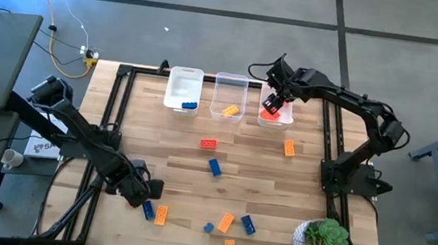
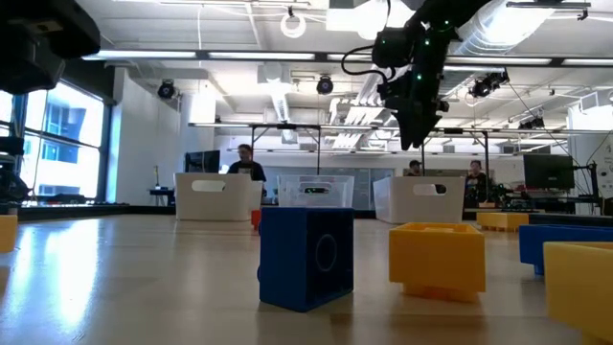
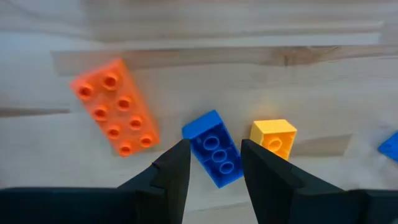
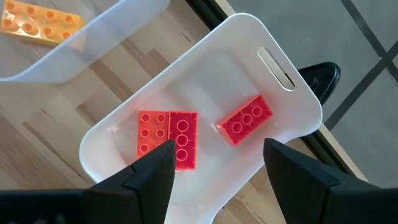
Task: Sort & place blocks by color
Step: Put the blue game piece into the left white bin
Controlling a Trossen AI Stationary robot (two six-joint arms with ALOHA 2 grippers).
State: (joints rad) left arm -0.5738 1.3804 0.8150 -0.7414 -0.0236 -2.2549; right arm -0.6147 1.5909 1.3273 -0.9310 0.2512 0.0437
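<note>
The left hand (image 3: 214,162) is hanging open over the counter (image 3: 249,68), a blue block (image 3: 214,149) lying between its fingers. The right hand (image 4: 214,165) is hovering open and empty above red blocks (image 4: 245,120) in a bin (image 4: 273,50).

three red blocks (image 4: 180,138) lie flat in one bin; blue and orange ones (image 1: 214,166) lie scattered over the counter.
</note>
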